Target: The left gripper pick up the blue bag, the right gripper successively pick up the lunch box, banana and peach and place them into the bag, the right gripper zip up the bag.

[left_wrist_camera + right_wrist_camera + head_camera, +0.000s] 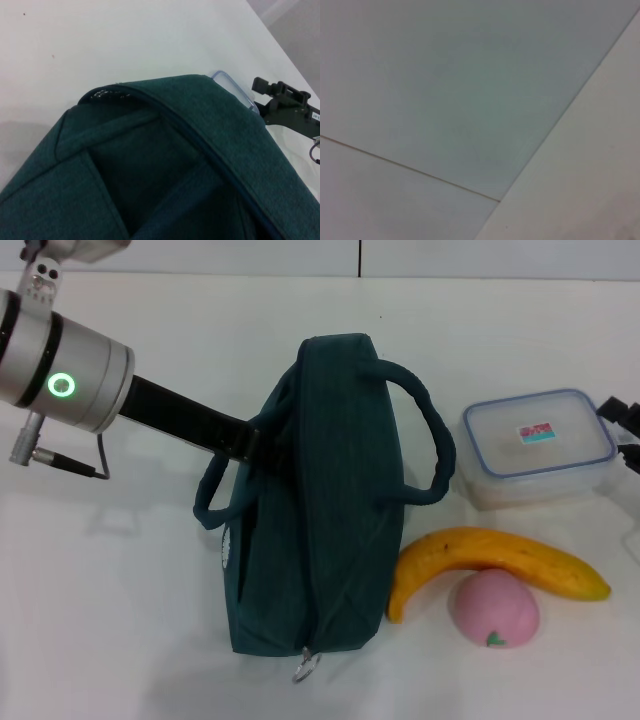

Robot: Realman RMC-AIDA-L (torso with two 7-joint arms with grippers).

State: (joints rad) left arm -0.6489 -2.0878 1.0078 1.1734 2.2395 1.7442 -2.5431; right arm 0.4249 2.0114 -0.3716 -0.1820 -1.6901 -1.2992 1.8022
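Observation:
The blue bag stands in the middle of the white table, its zipper pull at the near end; it also fills the left wrist view. My left gripper is against the bag's left side, by the left handle. The clear lunch box with a blue rim sits right of the bag, and its corner shows in the left wrist view. The banana and the pink peach lie in front of the lunch box. My right gripper is at the far right edge beside the lunch box, also in the left wrist view.
The bag's right handle arches toward the lunch box. The table's far edge runs along the back. The right wrist view shows only pale flat surfaces and a seam.

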